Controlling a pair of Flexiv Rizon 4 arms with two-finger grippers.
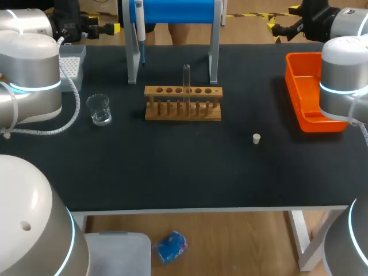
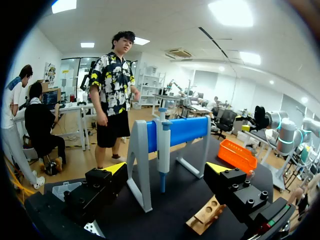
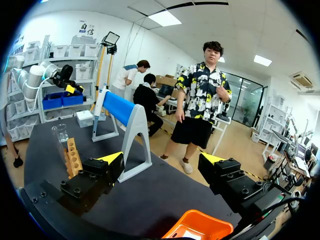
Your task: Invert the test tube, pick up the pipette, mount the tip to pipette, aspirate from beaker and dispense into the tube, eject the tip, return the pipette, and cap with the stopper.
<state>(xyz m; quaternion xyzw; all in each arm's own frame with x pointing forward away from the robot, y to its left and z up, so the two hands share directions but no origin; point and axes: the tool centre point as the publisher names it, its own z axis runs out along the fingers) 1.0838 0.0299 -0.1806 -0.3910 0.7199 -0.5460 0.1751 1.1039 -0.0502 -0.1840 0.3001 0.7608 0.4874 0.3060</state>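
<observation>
**Both grippers open, holding nothing**

The left gripper and right gripper have their fingers spread wide. The test tube stands upside down in the wooden rack. The pipette hangs on the blue stand behind it. The beaker is at the rack's left, the stopper at its right.

Table top: matt black, even finish. Rack: bare wood, smooth, satin. Test tube & beaker: clear, glass-like, shiny. Stopper: off-white, matt. Bin at table's right edge: orange plastic, glossy. Pipette stand at far edge: smooth blue plastic, pale grey legs. Arm shells: smooth silver-grey, semi-gloss.
</observation>
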